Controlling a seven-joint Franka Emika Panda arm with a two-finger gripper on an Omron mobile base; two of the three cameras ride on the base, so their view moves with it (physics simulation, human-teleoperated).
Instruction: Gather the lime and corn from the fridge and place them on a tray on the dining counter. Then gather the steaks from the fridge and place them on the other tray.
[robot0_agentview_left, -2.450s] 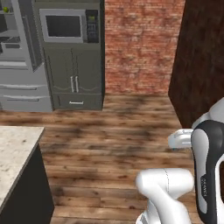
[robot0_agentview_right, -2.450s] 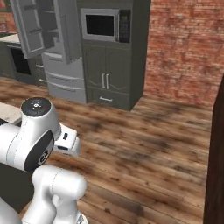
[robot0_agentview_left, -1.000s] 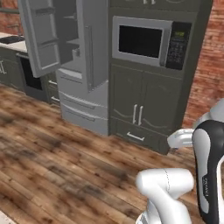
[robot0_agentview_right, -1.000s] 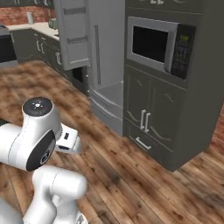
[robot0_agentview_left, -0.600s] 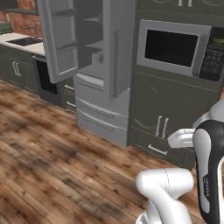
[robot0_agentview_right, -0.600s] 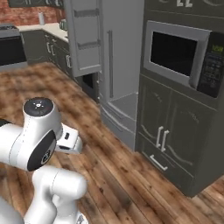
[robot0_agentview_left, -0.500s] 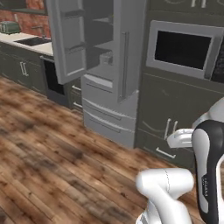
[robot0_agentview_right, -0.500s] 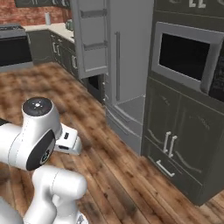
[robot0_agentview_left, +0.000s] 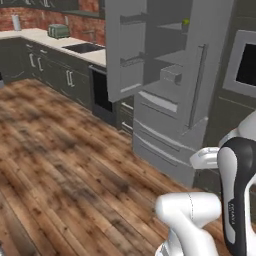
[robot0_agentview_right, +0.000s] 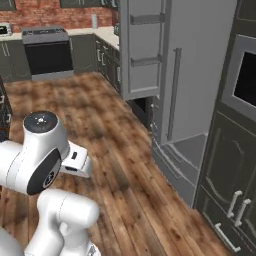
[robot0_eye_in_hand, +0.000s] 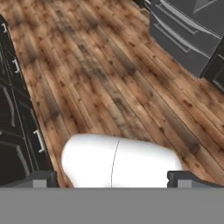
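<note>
- Arm, white with dark joints (robot0_agentview_left: 235, 195): folded close over its own base, rising at the lower right of the left base view and at the lower left of the right base view.
- Upper joint (robot0_agentview_right: 42, 152): a rounded white housing with a dark cap, held above the bent lower link.
- Tool (robot0_eye_in_hand: 111, 179): aimed downward, jaws spread wide, nothing between them.
- Fingertips (robot0_eye_in_hand: 37, 179): two small dark tips, well apart, at the bottom corners of the hand view.

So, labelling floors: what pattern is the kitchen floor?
Brown wood planks, streaked dark; clearest in the hand view.
</note>
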